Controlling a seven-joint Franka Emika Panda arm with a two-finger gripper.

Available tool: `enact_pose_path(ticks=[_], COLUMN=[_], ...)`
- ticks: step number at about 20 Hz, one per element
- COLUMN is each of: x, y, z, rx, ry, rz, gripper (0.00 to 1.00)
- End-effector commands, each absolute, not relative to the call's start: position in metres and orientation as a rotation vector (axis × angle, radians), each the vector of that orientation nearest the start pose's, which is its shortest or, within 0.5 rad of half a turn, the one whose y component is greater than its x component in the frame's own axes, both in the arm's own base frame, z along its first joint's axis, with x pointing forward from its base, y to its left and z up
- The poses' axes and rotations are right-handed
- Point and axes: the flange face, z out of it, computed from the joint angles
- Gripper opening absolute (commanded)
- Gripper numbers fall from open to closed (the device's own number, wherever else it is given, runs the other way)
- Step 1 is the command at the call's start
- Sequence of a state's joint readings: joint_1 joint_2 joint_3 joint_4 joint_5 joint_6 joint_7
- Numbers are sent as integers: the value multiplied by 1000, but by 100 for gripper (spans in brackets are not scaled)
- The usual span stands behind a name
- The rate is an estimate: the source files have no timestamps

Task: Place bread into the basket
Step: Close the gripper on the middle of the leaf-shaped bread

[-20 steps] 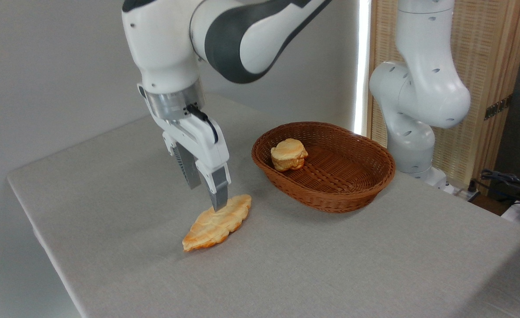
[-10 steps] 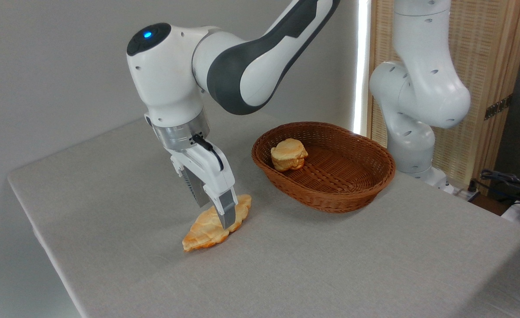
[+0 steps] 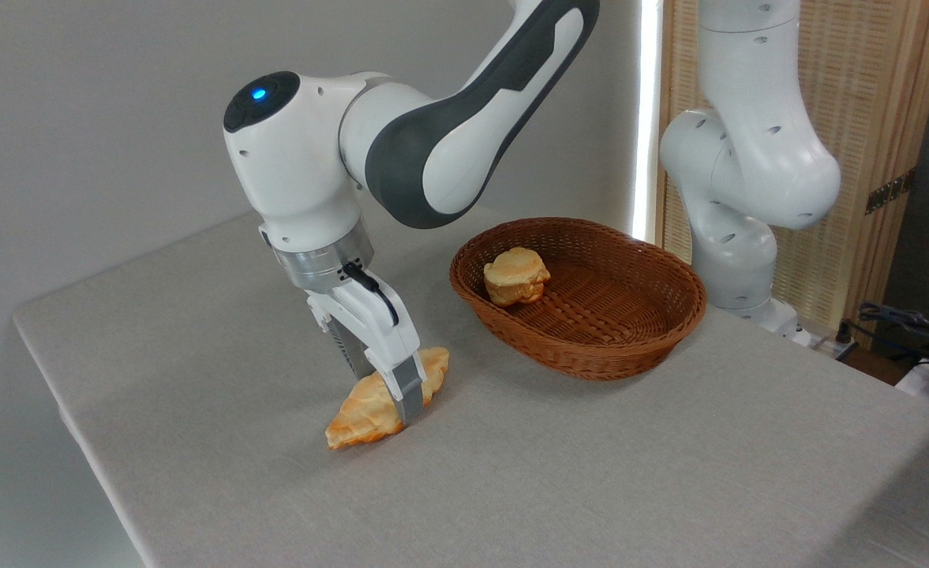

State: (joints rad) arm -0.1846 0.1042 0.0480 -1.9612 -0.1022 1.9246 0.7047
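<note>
While bread [image 3: 377, 398] lies on table: ungrasped.
Jaws: straddling it; closure unclear.
Left: lift, carry to basket [image 3: 590, 359].

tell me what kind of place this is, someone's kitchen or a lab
Most likely a robotics lab, not a kitchen. A robot arm is mounted at a table covered in plain grey cloth, with only two breads and a basket laid out as props. Cables trail at the right edge.

Bread [image 3: 361, 412]: golden, ridged, flat on table, left of basket [image 3: 590, 359]. Basket: brown oval wicker, upright.
</note>
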Motion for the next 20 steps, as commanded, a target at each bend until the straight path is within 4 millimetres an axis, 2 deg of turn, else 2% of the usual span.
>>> enact_pose_path(ticks=[1, 12, 14, 16, 17, 20], x=[561, 560, 559, 556, 550, 530], y=[-82, -82, -82, -81, -80, -78], z=[412, 416, 428, 452, 475, 519], rx=[-2978, -2974, -2971, -2963, -2957, -2947], ry=[1294, 1306, 1310, 1310, 1309, 1318], rz=[146, 138, 115, 52, 4, -59], gripper=[33, 35, 36, 36, 36, 37])
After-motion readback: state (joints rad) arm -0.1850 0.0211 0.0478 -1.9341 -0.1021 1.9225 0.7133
